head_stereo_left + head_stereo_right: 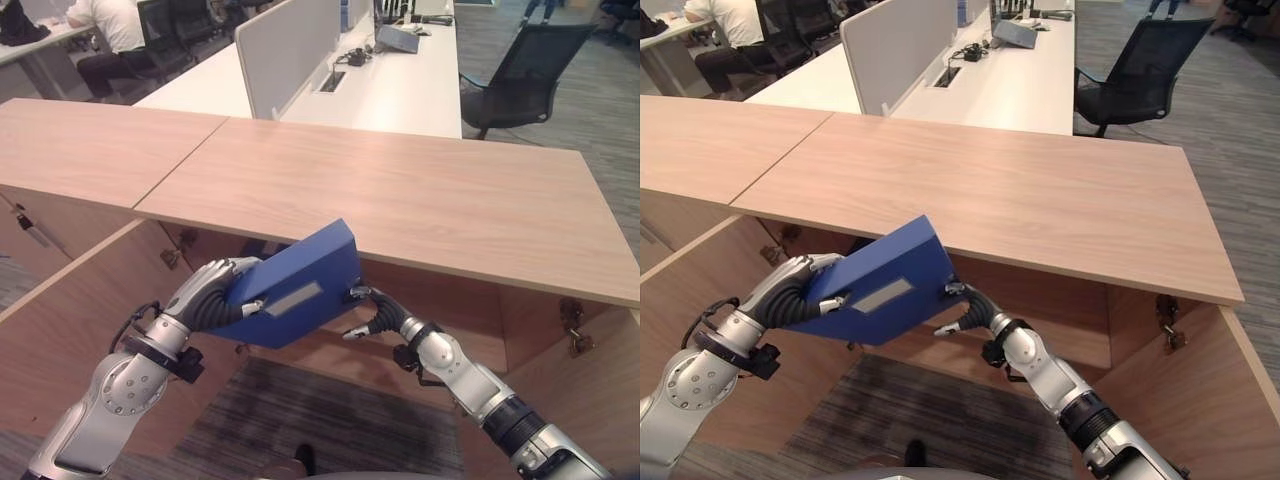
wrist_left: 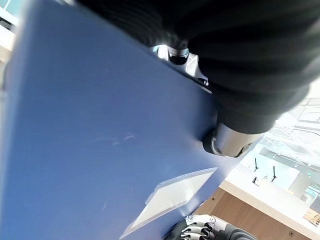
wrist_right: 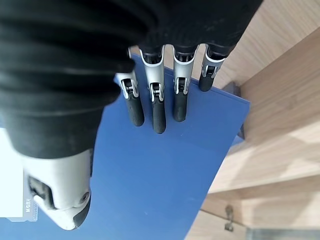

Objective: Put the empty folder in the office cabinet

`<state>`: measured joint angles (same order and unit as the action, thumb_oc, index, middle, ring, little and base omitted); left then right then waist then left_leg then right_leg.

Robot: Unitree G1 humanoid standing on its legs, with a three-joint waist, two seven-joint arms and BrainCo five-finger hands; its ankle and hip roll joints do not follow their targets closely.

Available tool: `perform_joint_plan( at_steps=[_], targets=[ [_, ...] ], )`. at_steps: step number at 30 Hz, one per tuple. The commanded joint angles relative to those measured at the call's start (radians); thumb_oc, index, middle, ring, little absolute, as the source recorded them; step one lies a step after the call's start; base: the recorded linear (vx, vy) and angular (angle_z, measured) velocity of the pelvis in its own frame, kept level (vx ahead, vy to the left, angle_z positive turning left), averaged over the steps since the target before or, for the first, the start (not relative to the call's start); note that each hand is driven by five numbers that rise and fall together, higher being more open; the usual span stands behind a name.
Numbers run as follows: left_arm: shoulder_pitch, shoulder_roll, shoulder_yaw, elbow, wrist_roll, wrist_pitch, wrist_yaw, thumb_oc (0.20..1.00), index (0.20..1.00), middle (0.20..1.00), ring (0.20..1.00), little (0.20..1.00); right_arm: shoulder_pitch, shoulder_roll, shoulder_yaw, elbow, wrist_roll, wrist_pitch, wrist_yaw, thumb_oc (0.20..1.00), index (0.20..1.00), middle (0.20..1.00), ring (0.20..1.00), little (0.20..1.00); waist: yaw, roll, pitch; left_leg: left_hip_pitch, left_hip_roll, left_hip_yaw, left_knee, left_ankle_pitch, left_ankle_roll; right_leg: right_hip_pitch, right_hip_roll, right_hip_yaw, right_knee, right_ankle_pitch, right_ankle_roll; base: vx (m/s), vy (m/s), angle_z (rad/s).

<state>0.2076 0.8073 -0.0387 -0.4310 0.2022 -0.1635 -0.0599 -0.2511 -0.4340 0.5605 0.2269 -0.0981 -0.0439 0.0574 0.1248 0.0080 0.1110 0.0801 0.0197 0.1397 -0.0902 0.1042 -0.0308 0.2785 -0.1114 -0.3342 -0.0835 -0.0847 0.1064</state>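
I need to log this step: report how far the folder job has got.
Done: the flat blue plastic folder is picked up and the light wooden office cabinet stands open below its top. In hand: the left hand grips one edge and the right hand steadies the other with straight fingers, holding it tilted at the opening. Left: slide it inside and let go.

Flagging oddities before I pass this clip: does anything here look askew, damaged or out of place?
Nothing looks damaged or spilled. The blue folder is tilted, one corner raised, held in front of the open cabinet just below its wooden top. The left hand grips one edge; the right hand lays straight fingers flat against the other side. That tilt fits mid-carry.
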Motion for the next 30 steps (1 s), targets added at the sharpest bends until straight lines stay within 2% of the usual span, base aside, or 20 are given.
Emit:
perform_joint_plan(
  at_steps=[1, 10, 18, 30],
  targets=[
    [-0.068, 0.053, -0.010, -0.068, -0.100, -0.067, 0.026, 0.200, 0.200, 0.200, 0.200, 0.200, -0.142, 0.050, 0.037, -0.057, 0.007, -0.080, -0.048, 1.000, 1.000, 1.000, 1.000, 1.000, 0.011, -0.032, -0.023, 0.070, 0.053, -0.023, 0.003, -0.158, -0.035, -0.055, -0.071, -0.042, -0.004, 0.075, 0.052, 0.00, 0.000, 0.00],
    [-0.054, 0.064, 0.018, -0.065, -0.093, -0.064, 0.014, 0.200, 0.200, 0.200, 0.200, 0.200, -0.083, 0.002, 0.033, -0.054, 0.015, -0.065, 0.006, 1.000, 1.000, 1.000, 1.000, 1.000, 0.010, -0.037, -0.023, 0.065, 0.049, -0.027, 0.003, -0.157, -0.035, -0.058, -0.070, -0.044, -0.004, 0.077, 0.052, 0.00, 0.000, 0.00],
    [-0.001, 0.083, 0.082, -0.069, -0.066, -0.065, -0.021, 0.200, 0.200, 0.200, 0.200, 0.200, 0.062, -0.098, -0.035, -0.001, -0.017, -0.034, 0.076, 1.000, 1.000, 1.000, 1.000, 1.000, -0.004, -0.046, -0.025, 0.062, 0.049, -0.026, 0.003, -0.160, -0.037, -0.061, -0.069, -0.048, -0.004, 0.077, 0.056, 0.00, 0.000, 0.00],
    [0.029, 0.088, 0.112, -0.071, -0.066, -0.056, -0.039, 0.200, 0.200, 0.200, 0.200, 0.200, 0.086, -0.116, -0.146, 0.074, -0.024, -0.008, 0.022, 1.000, 1.000, 1.000, 1.000, 1.000, -0.018, -0.050, -0.029, 0.065, 0.053, -0.020, 0.003, -0.164, -0.035, -0.068, -0.063, -0.034, -0.004, 0.075, 0.053, 0.00, -0.002, -0.01]
  ],
)
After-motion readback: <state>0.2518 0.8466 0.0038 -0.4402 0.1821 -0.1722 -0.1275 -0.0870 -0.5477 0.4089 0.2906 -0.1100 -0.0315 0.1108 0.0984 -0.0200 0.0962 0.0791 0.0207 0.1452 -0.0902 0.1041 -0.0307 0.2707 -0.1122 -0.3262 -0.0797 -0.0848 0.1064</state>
